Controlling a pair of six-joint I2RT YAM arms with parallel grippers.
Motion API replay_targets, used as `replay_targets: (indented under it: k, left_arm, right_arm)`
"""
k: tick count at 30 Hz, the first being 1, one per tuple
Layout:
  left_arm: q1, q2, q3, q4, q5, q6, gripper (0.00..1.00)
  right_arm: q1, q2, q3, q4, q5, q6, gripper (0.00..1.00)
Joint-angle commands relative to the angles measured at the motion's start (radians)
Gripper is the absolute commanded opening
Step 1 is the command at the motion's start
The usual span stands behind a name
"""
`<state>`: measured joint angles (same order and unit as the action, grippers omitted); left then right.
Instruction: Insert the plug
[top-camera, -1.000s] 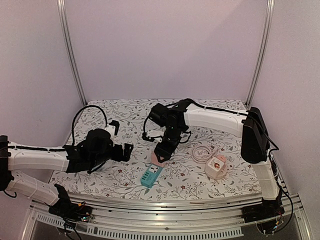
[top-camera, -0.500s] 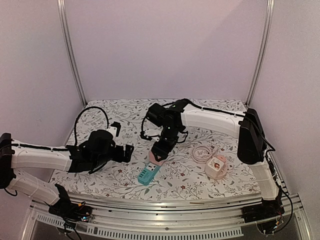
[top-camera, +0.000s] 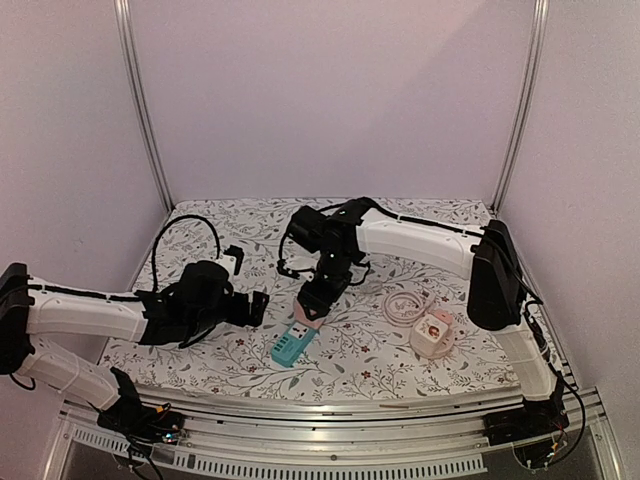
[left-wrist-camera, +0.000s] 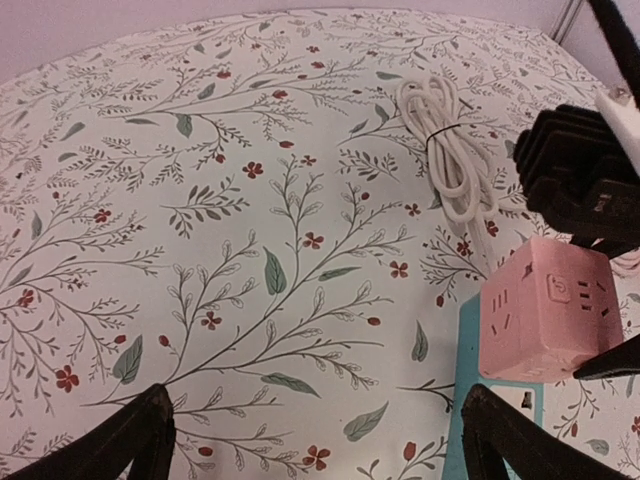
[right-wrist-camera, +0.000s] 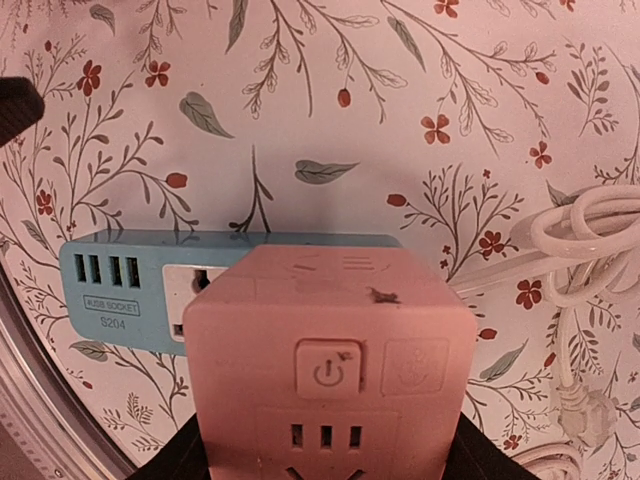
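Note:
A pink cube plug (top-camera: 308, 312) is held in my right gripper (top-camera: 313, 302), which is shut on its sides. It hangs over the far end of a blue power strip (top-camera: 286, 346) lying on the floral table. In the right wrist view the cube (right-wrist-camera: 325, 360) covers part of the strip's white socket face (right-wrist-camera: 190, 285), and its prongs are hidden. My left gripper (top-camera: 256, 306) is open and empty, low over the table just left of the strip. In the left wrist view the cube (left-wrist-camera: 545, 322) sits above the strip (left-wrist-camera: 468, 345), beside the right finger (left-wrist-camera: 510, 440).
A second pink cube socket (top-camera: 432, 333) lies at the right with a coiled white cable (top-camera: 400, 305) beside it. The cable also shows in the left wrist view (left-wrist-camera: 445, 150) and the right wrist view (right-wrist-camera: 590, 225). A black cable (top-camera: 190, 225) loops at the back left.
My right gripper has moved slightly left with the pink cube. The blue strip has shifted left with it. The left arm has barely moved.

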<state>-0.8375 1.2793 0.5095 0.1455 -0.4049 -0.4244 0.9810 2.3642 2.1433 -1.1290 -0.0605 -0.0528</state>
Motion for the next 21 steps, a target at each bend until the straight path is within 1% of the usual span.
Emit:
replay_targets:
  k: [1, 7, 15, 21]
  left_arm:
    - [0.014, 0.012, -0.009, 0.021, 0.015, -0.014, 0.99]
    - [0.014, 0.013, -0.010, 0.022, 0.030, -0.020, 0.99]
    - [0.014, -0.014, -0.011, -0.012, 0.004, -0.033, 0.99]
    - [0.014, -0.040, -0.017, -0.040, 0.005, -0.041, 0.99]
  right_arm:
    - [-0.010, 0.231, -0.100, -0.046, 0.072, 0.026, 0.00]
    - [-0.015, 0.227, -0.092, -0.049, 0.076, 0.034, 0.00]
    - [-0.033, 0.152, -0.104, -0.051, 0.167, 0.027, 0.00]
    - [-0.101, 0.085, -0.206, -0.028, 0.216, 0.020, 0.00]
